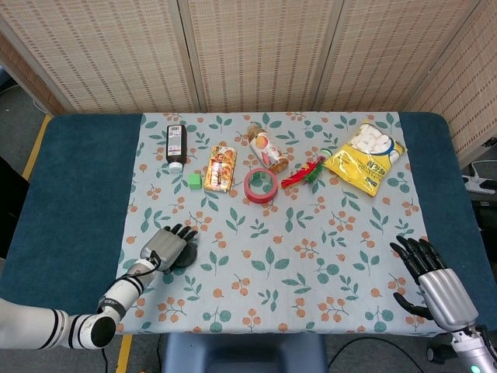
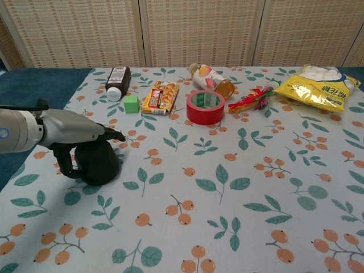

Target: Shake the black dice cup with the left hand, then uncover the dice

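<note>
The left hand (image 2: 68, 133) lies over the black dice cup (image 2: 96, 162), which stands mouth-down on the tabletop (image 1: 78, 179) directly beneath the palm; its fingers (image 2: 114, 135) reach forward past the cup's top and the thumb hangs down the near side, so whether it actually grips cannot be told. This looks like the shaking or the uncovering step; next the fingers stay stretched out past the cup. Well apart, the right hand (image 1: 435, 280) hovers spread and empty.
</note>
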Controlling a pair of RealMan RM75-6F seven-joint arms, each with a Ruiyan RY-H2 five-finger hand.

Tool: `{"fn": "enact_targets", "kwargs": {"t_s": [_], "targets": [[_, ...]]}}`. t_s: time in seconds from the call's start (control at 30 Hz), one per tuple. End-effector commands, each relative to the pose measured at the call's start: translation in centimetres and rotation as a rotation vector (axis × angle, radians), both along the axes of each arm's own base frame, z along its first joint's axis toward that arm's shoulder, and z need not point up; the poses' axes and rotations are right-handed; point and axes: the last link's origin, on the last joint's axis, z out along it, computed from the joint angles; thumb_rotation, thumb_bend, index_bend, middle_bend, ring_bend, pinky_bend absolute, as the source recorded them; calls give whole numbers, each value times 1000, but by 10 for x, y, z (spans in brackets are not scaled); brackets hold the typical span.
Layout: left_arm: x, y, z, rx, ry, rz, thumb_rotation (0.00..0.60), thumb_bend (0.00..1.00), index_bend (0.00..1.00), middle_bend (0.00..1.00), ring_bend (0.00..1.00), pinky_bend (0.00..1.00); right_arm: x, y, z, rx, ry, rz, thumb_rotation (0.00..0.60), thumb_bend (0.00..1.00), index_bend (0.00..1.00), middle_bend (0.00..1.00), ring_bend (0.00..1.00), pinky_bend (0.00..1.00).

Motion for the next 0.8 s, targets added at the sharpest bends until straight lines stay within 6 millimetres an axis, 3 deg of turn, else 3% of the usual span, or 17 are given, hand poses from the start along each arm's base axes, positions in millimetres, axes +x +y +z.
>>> {"fn": "enact_targets", "kwargs": {"t_s": [0.03, 0.43, 0.8], "targets": [[-2, 1, -3, 22, 39, -33, 600, 362, 0, 0, 0, 176, 0, 0, 0, 1, -1, 0, 600, 166, 0, 0, 0, 0], [-7, 1, -6, 80, 151, -65, 600, 387, 0, 0, 0, 179, 0, 0, -1, 8, -2, 2, 600, 166, 0, 0, 0, 0], [0, -2, -7, 46, 21, -66, 600, 349, 0, 0, 0, 201, 0, 0, 0, 8, -5, 3, 600, 166, 0, 0, 0, 0]]}}
